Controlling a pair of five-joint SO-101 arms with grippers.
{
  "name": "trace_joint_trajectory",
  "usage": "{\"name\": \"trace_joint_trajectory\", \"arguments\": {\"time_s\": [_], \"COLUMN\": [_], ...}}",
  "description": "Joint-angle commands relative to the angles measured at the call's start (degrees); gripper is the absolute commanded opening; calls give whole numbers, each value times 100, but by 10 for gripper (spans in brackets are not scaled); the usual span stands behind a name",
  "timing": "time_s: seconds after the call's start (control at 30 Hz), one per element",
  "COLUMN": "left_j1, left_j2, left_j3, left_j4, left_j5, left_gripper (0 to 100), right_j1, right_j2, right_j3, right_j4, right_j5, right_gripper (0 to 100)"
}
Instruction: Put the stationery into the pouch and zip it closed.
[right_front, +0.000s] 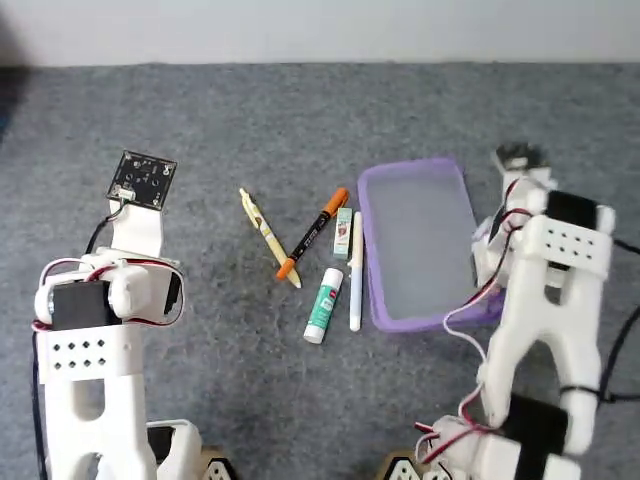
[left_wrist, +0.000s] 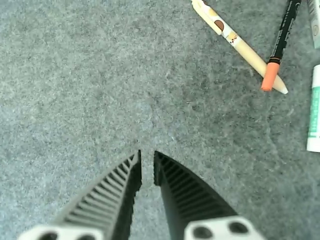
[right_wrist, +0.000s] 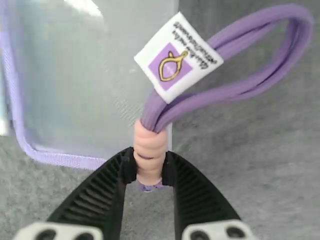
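A translucent purple pouch (right_front: 420, 240) lies flat right of centre. Left of it lie a cream pen (right_front: 268, 236), an orange-capped marker (right_front: 312, 233), a small green eraser (right_front: 343, 231), a white pen (right_front: 356, 270) and a glue stick (right_front: 324, 305). At the pouch's (right_wrist: 90, 75) right edge, my right gripper (right_wrist: 148, 160) is shut on the pink bead (right_wrist: 149, 145) of the zipper pull, whose purple cord loop (right_wrist: 250, 55) carries a white tag (right_wrist: 179, 57). My left gripper (left_wrist: 146, 154) hovers shut and empty over bare carpet, short of the cream pen (left_wrist: 235, 42) and marker (left_wrist: 280, 45).
The table is covered in grey carpet (right_front: 300, 110), with a pale wall along the far edge. The left arm (right_front: 95, 320) stands at the near left and the right arm (right_front: 555, 260) at the near right, beside the pouch. Open carpet lies between the left arm and the pens.
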Motion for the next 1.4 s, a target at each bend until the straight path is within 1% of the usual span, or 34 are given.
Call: {"name": "trace_joint_trajectory", "arguments": {"time_s": [0.0, 0.13, 0.27, 0.4, 0.5, 0.6, 0.73, 0.9, 1.03, 1.13, 1.33, 1.37], "left_j1": [18, 26, 26, 26, 26, 26, 26, 26, 26, 26, 0, 0], "left_j2": [-44, -53, -53, -53, -53, -53, -53, -53, -62, -246, -923, -1011], "left_j3": [-435, -769, -1033, -1297, -1446, -1543, -1587, -1587, -1587, -1604, -1604, -1604], "left_j4": [53, 53, 53, 53, 53, 53, 44, 44, 44, 35, 26, 44], "left_j5": [-53, -44, 0, 448, 642, 774, 809, 809, 809, 809, 809, 809], "left_gripper": [55, 55, 55, 55, 55, 55, 55, 55, 55, 55, 57, 57], "right_j1": [-303, -787, -1393, -1868, -2062, -2176, -2431, -2905, -3037, -3257, -4040, -4154], "right_j2": [-637, -787, -743, -743, -743, -752, -743, -646, -382, -277, -119, -101], "right_j3": [-914, -1802, -2664, -2936, -2936, -2954, -2954, -2927, -2954, -2954, -2936, -2936], "right_j4": [268, 374, 251, -523, -1165, -1851, -2554, -3037, -3582, -3662, -2853, -2730], "right_j5": [-26, 273, 501, 580, 1099, 1257, 1582, 2031, 2330, 2356, 2303, 2198], "right_gripper": [9, 9, 9, 13, 10, 9, 9, 9, 9, 9, 9, 9]}}
